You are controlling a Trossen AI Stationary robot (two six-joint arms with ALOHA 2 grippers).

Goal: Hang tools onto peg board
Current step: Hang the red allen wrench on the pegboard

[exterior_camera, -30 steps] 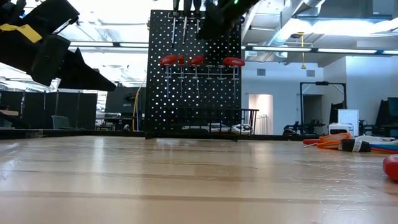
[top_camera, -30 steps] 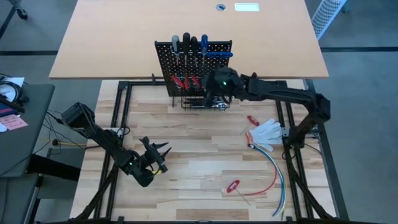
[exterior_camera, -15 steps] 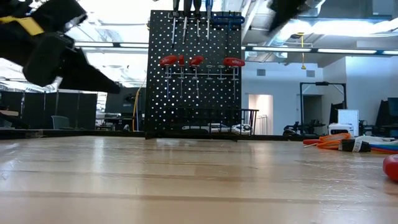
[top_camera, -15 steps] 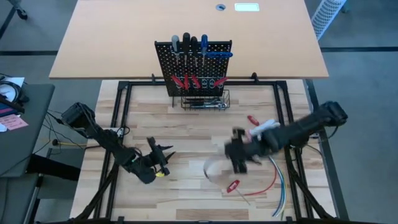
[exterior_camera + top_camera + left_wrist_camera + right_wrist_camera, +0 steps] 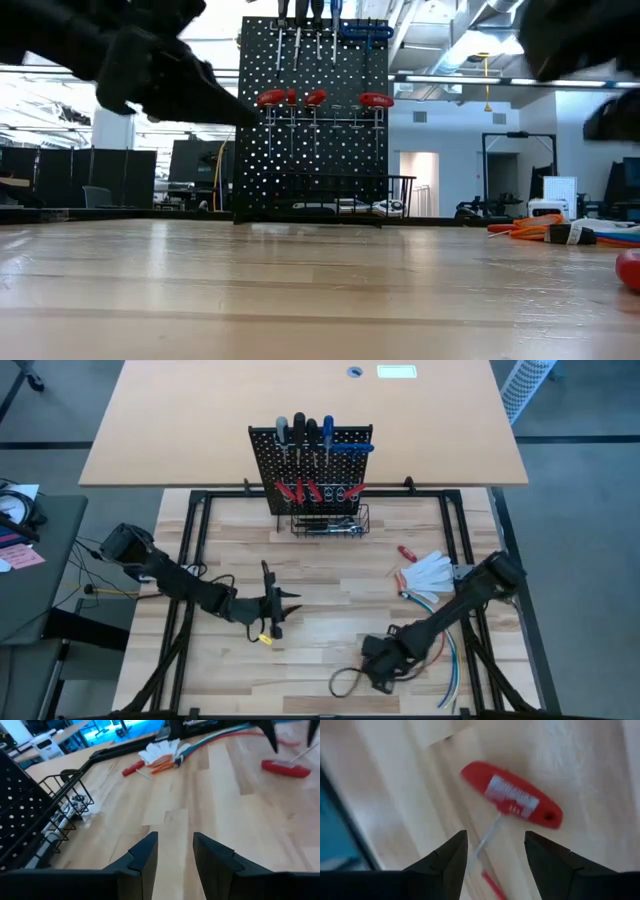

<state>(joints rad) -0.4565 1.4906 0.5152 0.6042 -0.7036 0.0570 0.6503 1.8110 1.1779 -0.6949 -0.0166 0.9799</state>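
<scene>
Tools hang across the peg board (image 5: 310, 455), a black perforated upright panel standing at the far middle of the table (image 5: 330, 610): black- and blue-handled screwdrivers (image 5: 305, 430) stand in the top row, a blue T-handle hex key (image 5: 352, 447) sits at their right end, and 4 red T-handles (image 5: 316, 98) hang in the ring holders lower down. The black wire basket (image 5: 330, 522) at the board's base holds silvery tools, hard to tell apart. 2 red-handled tools lie off the board: a small one (image 5: 405, 552) beside the white glove (image 5: 428, 570), and a red T-handle key (image 5: 512, 795) on the wood near the front of the table, straight ahead of the right gripper (image 5: 495, 847), whose fingers stand apart with nothing between them. Red, blue and white cables (image 5: 448, 650) trail from the glove toward the front edge. The left gripper (image 5: 172, 850) hovers over the middle left of the table, its fingers partly apart and empty, pointing right across the table. A second ago the right gripper was up at the board by the basket; it has since swung down to the front right of the table, while the left gripper has moved from the front left toward the centre
</scene>
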